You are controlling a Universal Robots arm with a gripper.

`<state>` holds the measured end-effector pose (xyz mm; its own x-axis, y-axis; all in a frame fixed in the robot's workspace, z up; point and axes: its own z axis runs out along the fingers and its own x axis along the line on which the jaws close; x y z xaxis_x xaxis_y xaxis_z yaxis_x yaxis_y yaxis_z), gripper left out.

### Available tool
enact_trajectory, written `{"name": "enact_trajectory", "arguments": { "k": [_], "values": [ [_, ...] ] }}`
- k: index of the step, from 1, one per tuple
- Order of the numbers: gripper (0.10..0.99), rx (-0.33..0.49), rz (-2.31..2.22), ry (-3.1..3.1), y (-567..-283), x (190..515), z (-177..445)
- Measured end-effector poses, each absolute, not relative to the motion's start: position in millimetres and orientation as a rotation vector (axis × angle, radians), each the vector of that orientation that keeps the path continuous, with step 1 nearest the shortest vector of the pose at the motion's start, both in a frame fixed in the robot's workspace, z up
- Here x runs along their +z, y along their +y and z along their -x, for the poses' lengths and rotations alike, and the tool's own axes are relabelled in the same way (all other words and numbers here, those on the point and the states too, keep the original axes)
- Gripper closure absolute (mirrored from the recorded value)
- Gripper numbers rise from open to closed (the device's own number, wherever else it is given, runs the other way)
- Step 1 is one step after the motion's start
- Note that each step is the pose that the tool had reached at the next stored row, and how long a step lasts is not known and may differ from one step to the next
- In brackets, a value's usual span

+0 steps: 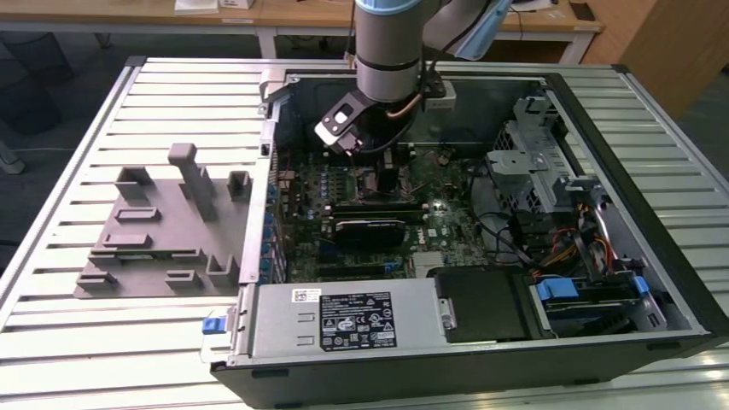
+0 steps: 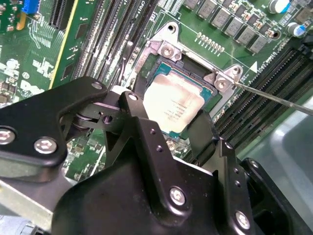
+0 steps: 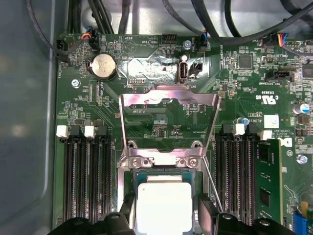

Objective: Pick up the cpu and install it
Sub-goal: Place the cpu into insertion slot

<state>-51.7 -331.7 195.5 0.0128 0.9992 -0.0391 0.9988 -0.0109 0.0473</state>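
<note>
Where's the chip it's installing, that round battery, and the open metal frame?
cpu (image 3: 164, 205), first wrist view, middle of its silver top.
round battery (image 3: 104, 65), first wrist view, its centre.
metal frame (image 3: 168, 97), first wrist view, its crossbar.

Just under the black gripper (image 2: 166, 115), the cpu (image 3: 163, 205) was silver-grey; the motherboard (image 3: 161, 117) beyond the gripper was green, its memory slots (image 3: 85, 176) black.

The arm (image 1: 387, 43) comes straight down from above, its grey wrist (image 1: 385, 81) upright, with a black-and-white camera block (image 1: 341, 121) fixed to one side. Below it the gripper (image 2: 168, 115) points downward, seemingly near vertical and held low, its black linkage body spreading wide in the second wrist view.
</note>
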Motion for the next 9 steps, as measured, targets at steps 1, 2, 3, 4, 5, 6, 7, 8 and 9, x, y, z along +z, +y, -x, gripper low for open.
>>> {"name": "enact_trajectory", "arguments": {
  "k": [1,2,3,4,5,6,7,8,9],
  "values": [
    [0.471,0.008,-2.191,2.165,-331.6,197.7,51.7],
    [0.471,0.008,-2.191,2.165,-331.7,199.8,51.7],
    [0.471,0.008,-2.191,2.165,-331.7,201.5,51.7],
    [0.471,0.008,-2.191,2.165,-331.6,202.0,51.7],
    [0.471,0.008,-2.191,2.165,-331.6,202.0,51.7],
    [0.471,0.009,-2.191,2.165,-331.6,202.0,51.7],
    [0.471,0.009,-2.191,2.165,-331.6,202.1,51.7],
    [0.471,0.008,-2.191,2.165,-331.7,202.2,51.7],
    [0.471,0.008,-2.191,2.165,-331.7,202.2,51.7]
  ]
}}
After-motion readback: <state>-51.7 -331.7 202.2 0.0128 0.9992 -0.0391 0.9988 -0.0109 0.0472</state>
